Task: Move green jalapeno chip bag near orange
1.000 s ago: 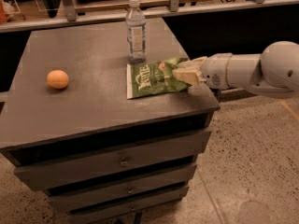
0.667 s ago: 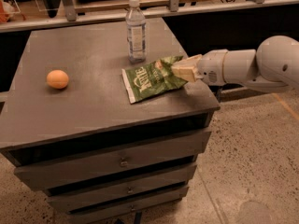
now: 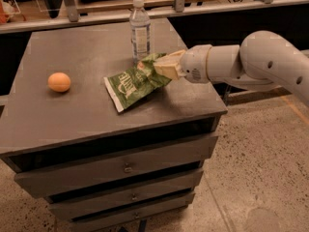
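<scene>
- Has dragged the bag (image 3: 136,81) leftward across the cabinet (image 3: 72,47) top since a second ago, away from the right edge and nearer the orange (image 3: 59,82).
- Has brought the gripper (image 3: 163,67) left with it, from near the right edge to just in front of the bottle (image 3: 140,30).
- Keeps the cream fingers (image 3: 169,69) pinched together on the bag's bunched right end, with the rest of the bag sloping down to the top.
- Leaves the bag near the middle of the top, apart from the orange, with bare grey surface between the two.
- Finds the orange on the left side of the top, in the same spot as before, and the bottle upright near the back edge, likewise unmoved.
- Can make out slanted white lettering on the dark-green bag, but cannot read it.
- Also picks out a white strip along the bag's lower-left edge and a small red mark close to the gripper.
- Sees a pale label and a white cap on the clear bottle, with no words legible.
- Cannot tell whether the bag's upper corner touches the bottle's base.
- Loses the bag's right end under the fingers, and the white arm (image 3: 251,62) past the right edge.
- Notes drawers (image 3: 125,168) with small knobs below the top, the lowest cut off at the bottom, over a speckled floor (image 3: 260,178).
</scene>
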`<action>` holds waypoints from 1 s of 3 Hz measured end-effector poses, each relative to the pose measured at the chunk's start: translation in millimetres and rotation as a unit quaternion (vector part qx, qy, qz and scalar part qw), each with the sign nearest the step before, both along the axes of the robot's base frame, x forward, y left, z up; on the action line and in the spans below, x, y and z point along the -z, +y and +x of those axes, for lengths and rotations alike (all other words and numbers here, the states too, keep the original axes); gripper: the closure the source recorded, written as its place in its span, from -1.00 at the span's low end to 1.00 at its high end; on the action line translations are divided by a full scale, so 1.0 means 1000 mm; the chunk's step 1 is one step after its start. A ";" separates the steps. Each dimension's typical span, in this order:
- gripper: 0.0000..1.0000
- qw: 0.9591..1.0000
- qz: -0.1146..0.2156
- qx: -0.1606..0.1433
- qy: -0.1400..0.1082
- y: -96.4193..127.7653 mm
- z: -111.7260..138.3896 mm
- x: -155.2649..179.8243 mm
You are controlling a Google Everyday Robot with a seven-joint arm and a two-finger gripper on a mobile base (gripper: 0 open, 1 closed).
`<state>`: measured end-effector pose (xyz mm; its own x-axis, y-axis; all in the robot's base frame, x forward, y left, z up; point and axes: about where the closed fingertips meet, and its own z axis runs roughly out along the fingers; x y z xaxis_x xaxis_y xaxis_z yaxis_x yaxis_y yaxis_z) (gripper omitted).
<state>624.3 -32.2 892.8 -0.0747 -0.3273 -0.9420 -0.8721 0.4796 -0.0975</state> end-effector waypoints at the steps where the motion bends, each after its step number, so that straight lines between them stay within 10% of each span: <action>1: 1.00 1.000 -0.007 0.023 -0.011 0.032 0.006 -0.006; 3: 1.00 0.999 -0.006 0.048 -0.015 0.072 0.018 -0.005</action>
